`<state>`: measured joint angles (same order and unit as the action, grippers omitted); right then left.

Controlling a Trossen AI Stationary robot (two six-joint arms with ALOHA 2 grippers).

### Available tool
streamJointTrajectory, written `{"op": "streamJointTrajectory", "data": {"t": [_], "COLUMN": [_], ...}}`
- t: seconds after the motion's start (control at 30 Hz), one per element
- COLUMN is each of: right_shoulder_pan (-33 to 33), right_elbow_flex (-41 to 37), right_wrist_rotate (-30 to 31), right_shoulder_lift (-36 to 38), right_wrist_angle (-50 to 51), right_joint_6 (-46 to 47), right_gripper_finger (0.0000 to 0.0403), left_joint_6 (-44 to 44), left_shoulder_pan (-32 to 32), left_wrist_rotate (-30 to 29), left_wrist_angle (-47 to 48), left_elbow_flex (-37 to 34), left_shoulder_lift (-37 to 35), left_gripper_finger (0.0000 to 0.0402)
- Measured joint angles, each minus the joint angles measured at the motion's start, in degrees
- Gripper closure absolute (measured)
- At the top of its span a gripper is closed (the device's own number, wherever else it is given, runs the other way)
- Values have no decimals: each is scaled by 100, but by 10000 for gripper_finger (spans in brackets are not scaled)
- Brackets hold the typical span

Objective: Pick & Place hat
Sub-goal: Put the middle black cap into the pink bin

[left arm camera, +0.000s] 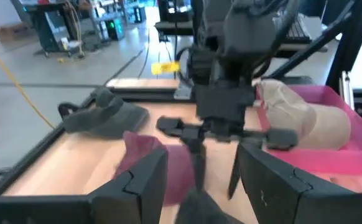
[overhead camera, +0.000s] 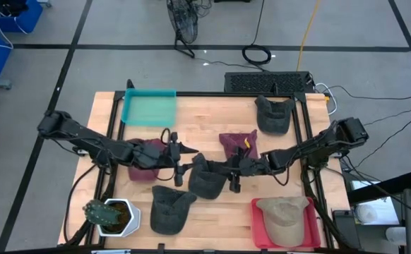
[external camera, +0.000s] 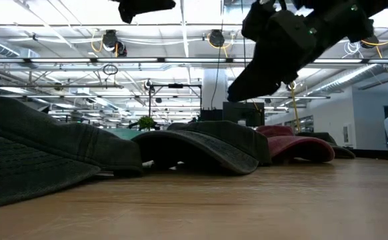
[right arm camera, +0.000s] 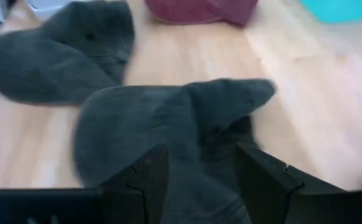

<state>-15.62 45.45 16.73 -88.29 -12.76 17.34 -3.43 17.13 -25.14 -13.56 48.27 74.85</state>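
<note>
Jaws of both grippers stand open over the dark grey hat [overhead camera: 207, 182], holding nothing.

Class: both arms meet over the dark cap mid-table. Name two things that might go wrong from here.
1. The left pincer and right pincer flank the same dark cap, so the arms may collide.
2. The right pincer stands open over crumpled cloth, so it may pinch only a fold, and the cap may slip.

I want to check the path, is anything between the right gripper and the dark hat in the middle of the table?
Nothing visible. The right gripper hangs open directly over the dark hat, its fingers straddling the crown.
</note>
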Motion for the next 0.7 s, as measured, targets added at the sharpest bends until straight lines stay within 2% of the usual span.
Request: {"op": "streamJointTrajectory", "data": {"t": [0.13, 0.27, 0.37, 0.5, 0.7], "right_shoulder_pan": [-337, -618, -627, -398, -152], "right_elbow_flex": [-55, -49, 52, 512, 1539], "right_wrist_rotate": [322, 872, 883, 878, 689], "right_shoulder_lift": [-2, -4, -4, -81, -917], "right_wrist_angle": [-181, -912, -1314, -1134, -585], "right_joint_6": [310, 96, -185, -474, -757], "right_gripper_finger": [236, 236, 236, 236, 236], "left_joint_6": [-250, -422, -445, -475, -522], "left_shoulder_pan": [15, 139, 322, 594, 1044], "left_wrist_rotate": [-18, 114, 121, 107, -381], "left_wrist_angle": [-31, -16, 21, 20, 209], "left_elbow_flex": [0, 0, -4, -4, -4], "left_shoulder_lift": [64, 194, 223, 212, 201], "left_gripper_finger": [202, 202, 202, 202, 202]}}
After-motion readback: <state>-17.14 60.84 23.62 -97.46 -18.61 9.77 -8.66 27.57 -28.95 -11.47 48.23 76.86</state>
